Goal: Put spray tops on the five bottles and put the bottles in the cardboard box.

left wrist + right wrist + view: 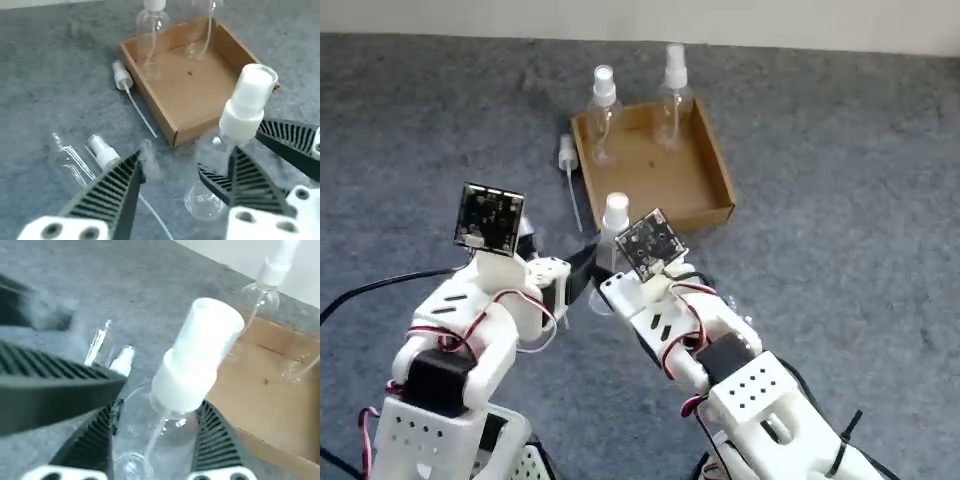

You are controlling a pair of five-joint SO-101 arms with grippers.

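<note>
The right gripper (155, 437) pinches the clear plastic white-capped bottle (192, 360); left gripper (185, 159) gapes empty; lift upright toward the brown cardboard box (660, 190) beyond.

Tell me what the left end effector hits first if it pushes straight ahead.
Probably the spray bottle held in the right end effector: it stands just inside one finger of the open left end effector. Farther on is the cardboard box; depth is unclear.

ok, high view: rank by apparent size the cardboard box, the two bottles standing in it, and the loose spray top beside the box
1. cardboard box
2. left-hand bottle and right-hand bottle: they look about alike, so not ranked against each other
3. loose spray top, even with its tube
</note>
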